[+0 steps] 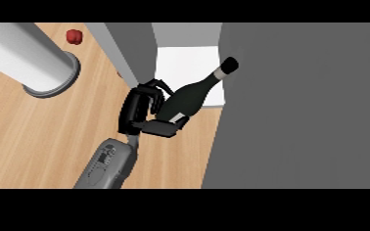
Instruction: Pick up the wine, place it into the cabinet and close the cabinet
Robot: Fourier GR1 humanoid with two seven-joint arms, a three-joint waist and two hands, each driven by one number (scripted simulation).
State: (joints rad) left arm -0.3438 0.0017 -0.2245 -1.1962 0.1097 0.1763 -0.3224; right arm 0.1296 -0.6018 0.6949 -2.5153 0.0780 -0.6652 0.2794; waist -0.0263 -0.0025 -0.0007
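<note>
Head view: wooden counter (51,137) filled the left part of the view. Near its far left corner stood a thick grey cylinder (33,54) on a round, darker base, touching the counter. Just right of it, close to the far edge, sat a small red object (74,36) (too small to tell what it was), apart from the cylinder.

Further right, a grey forearm (108,164) came in from the near edge and slanted up to the left hand (137,110). The black hand was closed round the wine bottle (189,95): fingers curled over the far side of the body, thumb against the near side by the base. The lowest part of the bottle was hidden behind the hand.

The bottle was dark and tilted, base toward the hand, neck pointing away and to the right, black cap at the tip with a pale band just below it. It was off the counter, carried in the hand. Its neck lay over the white inside of the cabinet (184,58), with the cap right by the edge of the wide grey panel (289,107); touching or not, could not tell.

A narrow grey panel (133,49) bordered the white inside on the left, just beyond the hand's fingers. The wide grey panel covered the whole right side and hid the counter there. The cabinet was open, white inside showing between the two panels.
</note>
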